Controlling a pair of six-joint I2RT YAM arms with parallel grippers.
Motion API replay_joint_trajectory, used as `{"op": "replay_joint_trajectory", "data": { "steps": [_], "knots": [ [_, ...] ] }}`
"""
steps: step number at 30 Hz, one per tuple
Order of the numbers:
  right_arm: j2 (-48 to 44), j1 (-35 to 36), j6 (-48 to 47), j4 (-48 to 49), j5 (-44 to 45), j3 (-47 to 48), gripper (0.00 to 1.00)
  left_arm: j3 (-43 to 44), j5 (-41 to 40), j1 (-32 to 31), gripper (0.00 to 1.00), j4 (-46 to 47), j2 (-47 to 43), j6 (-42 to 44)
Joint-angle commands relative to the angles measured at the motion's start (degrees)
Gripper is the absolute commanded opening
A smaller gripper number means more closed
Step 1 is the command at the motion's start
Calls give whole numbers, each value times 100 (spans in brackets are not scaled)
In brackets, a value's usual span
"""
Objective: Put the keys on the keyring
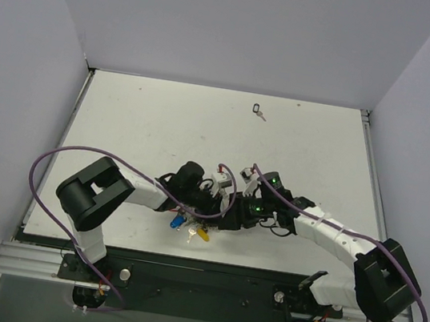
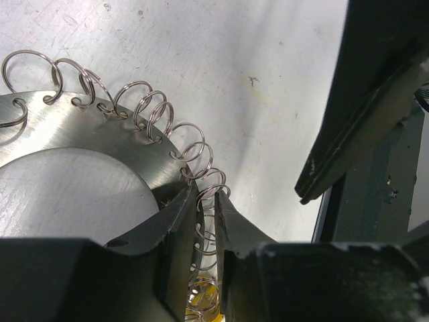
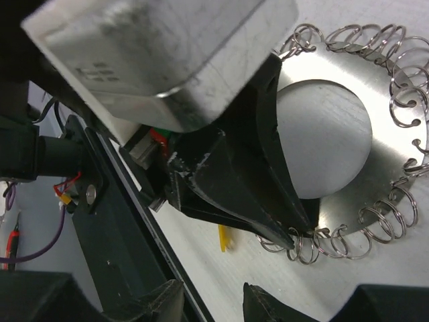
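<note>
The left claw (image 2: 204, 201) is clamped on the rim of the keyring (image 2: 100, 134) and holds it low over the bench (image 1: 164, 121), close to the near edge. The right claw (image 3: 213, 287) is just beside the ring with its fingers apart and nothing between them.

A blue key (image 1: 177, 222) and a yellow key (image 1: 202, 234) are right under the ring. I think they already hang on it, but I cannot tell this surely. The black key (image 1: 259, 111) lies alone near the far edge, well apart, so it is surely left to do.

The dark rail (image 1: 181, 277) at the near edge is just beside both claws, so there is little room on that side. Toward the far wall there is much more room for reaching.
</note>
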Motion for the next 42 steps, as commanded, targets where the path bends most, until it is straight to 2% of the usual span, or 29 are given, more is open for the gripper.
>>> {"op": "replay_joint_trajectory", "data": {
  "steps": [1,8,18,34,42],
  "knots": [
    [174,69,129,18,271,20,39,-162,-124,21,28,-29,88,-27],
    [297,60,146,-193,728,99,38,-241,-168,74,27,50,0,-80],
    [631,60,278,-184,913,196,34,-285,-150,109,27,103,-9,-124],
    [1088,69,550,325,711,178,26,-285,-124,110,26,138,44,-150],
    [1316,69,586,413,773,257,26,-267,-98,118,26,138,44,-159]
  ]
}}
